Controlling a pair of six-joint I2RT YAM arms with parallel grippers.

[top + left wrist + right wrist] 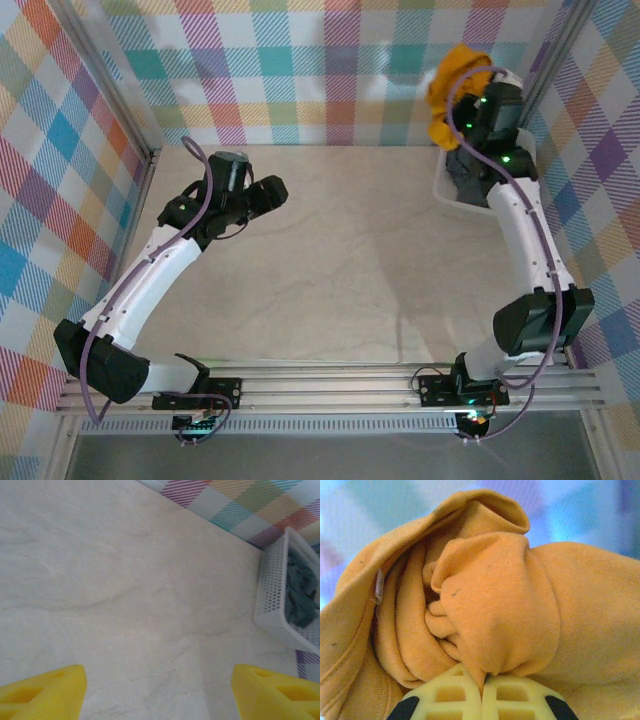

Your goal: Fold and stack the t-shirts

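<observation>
Marbled surface (340, 260); right arm (520, 225) stretched over basket (445, 195), right fingers (450, 695) pinching bunched orange t-shirt (490, 605); left fingers (45, 690) wide apart, holding nothing.

The worktop (340, 260) is a pale, marble-patterned slab with faint grey veins, meeting checked walls along its far, left and right edges. A white perforated plastic basket (446, 196) stands directly on it in the far right corner, near the right wall.
</observation>
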